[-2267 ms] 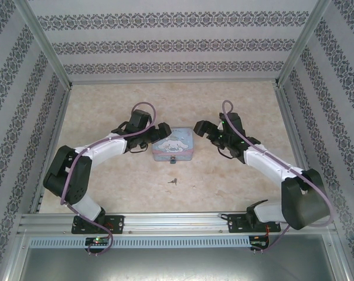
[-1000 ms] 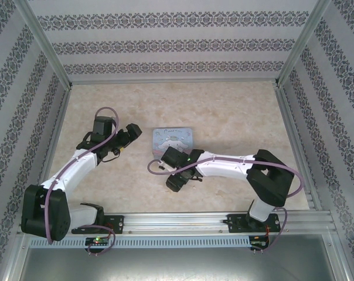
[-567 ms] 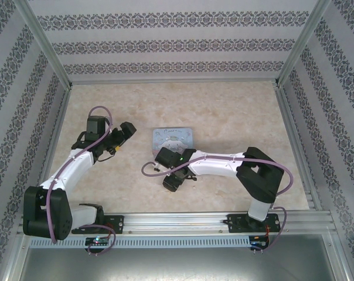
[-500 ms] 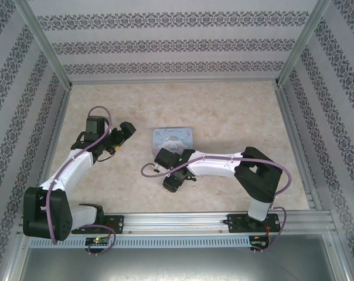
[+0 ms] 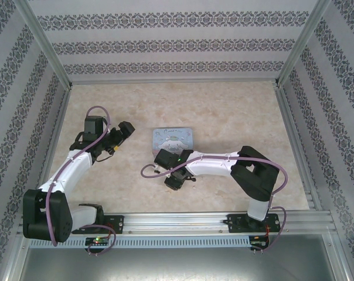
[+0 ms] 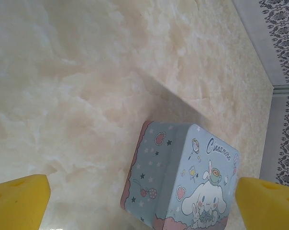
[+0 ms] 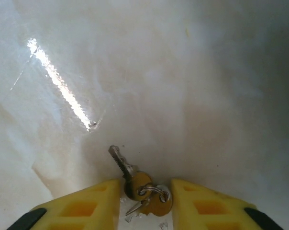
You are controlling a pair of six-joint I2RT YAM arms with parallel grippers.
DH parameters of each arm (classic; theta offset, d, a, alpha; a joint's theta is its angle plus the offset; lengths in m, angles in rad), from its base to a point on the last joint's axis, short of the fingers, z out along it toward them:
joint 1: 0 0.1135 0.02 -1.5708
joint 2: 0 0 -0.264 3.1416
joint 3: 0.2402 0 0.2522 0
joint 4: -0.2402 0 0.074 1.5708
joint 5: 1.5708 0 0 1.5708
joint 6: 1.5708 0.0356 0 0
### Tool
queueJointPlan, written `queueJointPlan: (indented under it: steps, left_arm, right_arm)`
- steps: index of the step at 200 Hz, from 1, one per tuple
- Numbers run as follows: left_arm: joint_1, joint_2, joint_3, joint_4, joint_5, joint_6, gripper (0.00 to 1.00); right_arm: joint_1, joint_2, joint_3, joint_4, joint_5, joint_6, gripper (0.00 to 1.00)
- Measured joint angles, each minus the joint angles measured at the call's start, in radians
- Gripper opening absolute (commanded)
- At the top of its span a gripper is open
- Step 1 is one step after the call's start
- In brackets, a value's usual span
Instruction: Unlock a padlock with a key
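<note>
1. A pale marbled table (image 5: 235, 111) is seen from above, closed in by walls (image 5: 177, 44) papered with bands of dark ornament, and two white robot arms are bolted at its near edge
2. The right arm is stretched leftward across the table, and the right gripper (image 5: 174, 180) is lowered to the surface just in front of a pale blue tin box (image 5: 174, 138) printed with a cartoon figure
3. From the right wrist camera, the key (image 7: 136, 183) is seen lying flat on the table between the two yellow fingers (image 7: 82, 206) of the right gripper (image 7: 145, 183), with its thin blade pointed away from the gripper and its round head set in the gap
4. A small metal ring (image 7: 157, 192) is threaded through the key's head, and a second key (image 7: 156, 206) is hung on the same ring, partly cut off at the bottom of that view
5. The right fingers are drawn in close on both sides, so that the narrow gap is nearly filled by the key heads; whether the key is being pinched or only flanked cannot be told
6. The left arm, trailed by a purple cable (image 5: 98, 114), is bent over the left part of the table, and the left gripper (image 5: 123, 130) is held to the left of the tin box, apart from it
7. From the left wrist camera, the left gripper's yellow fingers (image 6: 17, 201) are seen spread wide, one at each lower corner, and the tin box is seen resting lid-up on the table beyond them
</note>
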Motion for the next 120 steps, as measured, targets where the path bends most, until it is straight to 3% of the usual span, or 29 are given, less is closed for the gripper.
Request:
queueJointPlan:
  steps: [50, 120]
  left_arm:
    - [0.003, 0.000, 0.000, -0.001, 0.003, 0.000, 0.99]
    - [0.003, -0.003, -0.024, 0.012, 0.036, -0.013, 1.00]
  right_arm:
    - [-0.002, 0.000, 0.008, 0.013, -0.012, 0.005, 0.00]
    - [-0.056, -0.058, -0.065, 0.100, -0.100, 0.034, 0.00]
